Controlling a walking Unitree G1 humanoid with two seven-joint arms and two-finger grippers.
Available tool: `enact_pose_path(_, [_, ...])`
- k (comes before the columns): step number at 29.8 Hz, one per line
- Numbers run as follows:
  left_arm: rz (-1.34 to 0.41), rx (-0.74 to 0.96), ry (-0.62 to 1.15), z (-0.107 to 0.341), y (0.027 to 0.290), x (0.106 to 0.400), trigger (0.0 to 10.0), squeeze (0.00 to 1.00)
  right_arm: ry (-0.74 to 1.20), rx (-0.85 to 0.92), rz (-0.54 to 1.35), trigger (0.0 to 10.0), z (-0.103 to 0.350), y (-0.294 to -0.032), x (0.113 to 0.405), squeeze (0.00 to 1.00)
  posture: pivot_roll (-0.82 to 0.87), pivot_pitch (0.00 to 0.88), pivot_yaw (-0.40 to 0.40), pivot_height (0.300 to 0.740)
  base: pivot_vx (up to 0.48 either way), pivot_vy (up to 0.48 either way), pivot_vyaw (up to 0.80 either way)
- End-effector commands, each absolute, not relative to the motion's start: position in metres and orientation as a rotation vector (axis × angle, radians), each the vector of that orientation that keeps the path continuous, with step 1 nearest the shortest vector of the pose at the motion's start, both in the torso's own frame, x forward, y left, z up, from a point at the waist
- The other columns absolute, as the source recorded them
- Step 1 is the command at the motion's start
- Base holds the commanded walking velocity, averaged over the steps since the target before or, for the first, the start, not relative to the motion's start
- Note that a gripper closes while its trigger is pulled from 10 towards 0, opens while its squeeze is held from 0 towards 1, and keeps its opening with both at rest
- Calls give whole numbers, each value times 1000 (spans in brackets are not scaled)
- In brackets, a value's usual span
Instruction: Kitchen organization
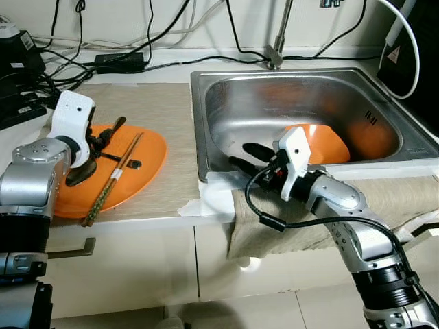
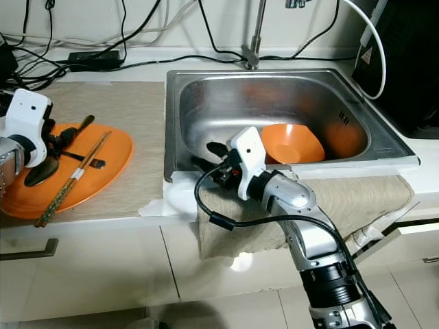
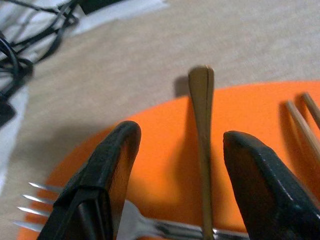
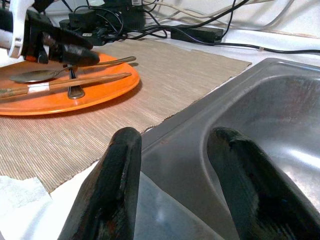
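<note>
At the counter's front edge, the right hand (image 1: 241, 156) hangs released, fingers parted, over the sink's (image 1: 226, 89) near-left corner. An orange bowl (image 1: 322, 142) lies tilted in the sink's near-right part. Toward the counter's left edge, the left hand (image 3: 175, 170) straddles a spoon handle (image 3: 201, 100) on the orange plate (image 1: 147, 154), fingers spread, beside chopsticks (image 1: 113, 178) and a fork (image 3: 135, 222).

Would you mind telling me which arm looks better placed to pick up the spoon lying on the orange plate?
Probably the left. The left gripper hovers open right over the orange plate, its fingers straddling the spoon handle. The right gripper sits at the sink edge, apart from the plate.
</note>
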State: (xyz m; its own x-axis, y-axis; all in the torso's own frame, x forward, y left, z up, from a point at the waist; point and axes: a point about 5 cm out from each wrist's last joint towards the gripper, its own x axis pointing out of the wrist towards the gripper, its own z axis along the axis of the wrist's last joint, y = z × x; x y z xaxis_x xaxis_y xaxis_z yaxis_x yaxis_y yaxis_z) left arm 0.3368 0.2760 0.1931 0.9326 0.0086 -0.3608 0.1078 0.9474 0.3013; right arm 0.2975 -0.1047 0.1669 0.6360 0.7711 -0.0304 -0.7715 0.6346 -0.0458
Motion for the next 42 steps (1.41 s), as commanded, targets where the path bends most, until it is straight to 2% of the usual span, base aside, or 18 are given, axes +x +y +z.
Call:
enact_pose_path(1, [-76,318,381,190,271,337,10000,0,15,-60,871,10000,167,-107,297,0,80,33,-3,740,0,0,0])
enact_pose_path(26, [-137,229,461,175,266,335,10000,0,14,-64,862,10000,168,-108,298,0,76,35,-2,740,0,0,0])
enact_pose_path(27, [-139,226,464,174,266,335,8902,0,14,-65,862,10000,168,-109,299,0,76,35,-2,740,0,0,0])
enact_pose_path(28, [-138,224,465,173,266,335,8902,0,14,-65,861,10000,168,-109,299,0,76,35,-2,740,0,0,0])
enact_pose_path(29, [-143,224,468,173,266,335,3647,0,14,-66,861,10000,169,-109,298,0,76,35,-2,740,0,0,0])
enact_pose_path(30, [-146,223,470,172,265,335,3647,0,14,-67,861,10000,169,-109,298,0,76,35,-2,740,0,0,0])
enact_pose_path(31, [-152,226,473,172,264,335,0,0,14,-67,860,10000,168,-109,298,0,71,29,0,740,0,0,0])
enact_pose_path(42, [-165,374,465,170,267,336,0,0,13,-71,858,10000,169,-110,299,0,70,16,1,740,0,0,0])
